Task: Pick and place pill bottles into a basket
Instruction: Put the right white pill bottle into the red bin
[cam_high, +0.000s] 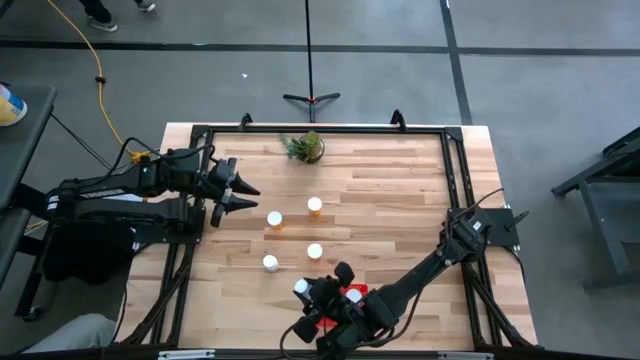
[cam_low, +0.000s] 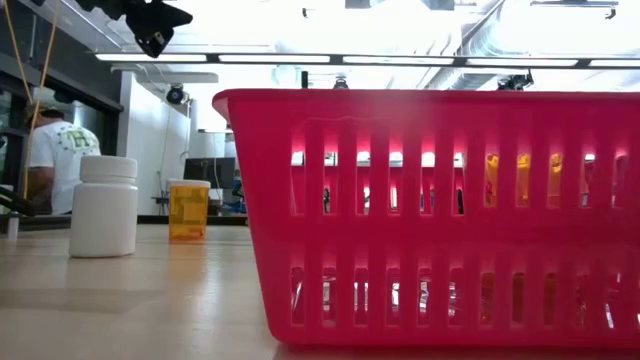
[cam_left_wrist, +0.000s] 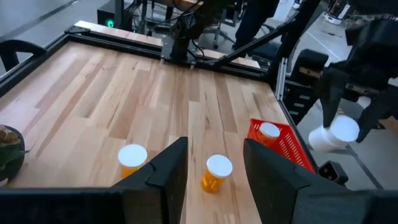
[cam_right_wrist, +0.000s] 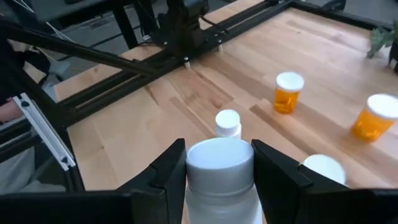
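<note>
The right gripper (cam_right_wrist: 219, 163), above the low red perforated plastic basket (cam_low: 430, 215) at the table's near edge, clamps a white-capped bottle (cam_right_wrist: 220, 168) between its fingers. Farther off, three white-capped orange bottles (cam_high: 315, 205) and one all-white bottle stand mid-table; the left gripper (cam_high: 243, 195) hovers spread, empty.

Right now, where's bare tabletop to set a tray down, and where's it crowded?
Free: the wide wood right of the pill bottles, up to the frame rail; also the far strip right of the plant. Crowded: near edge, where the right gripper holds a white bottle over the basket.
</note>
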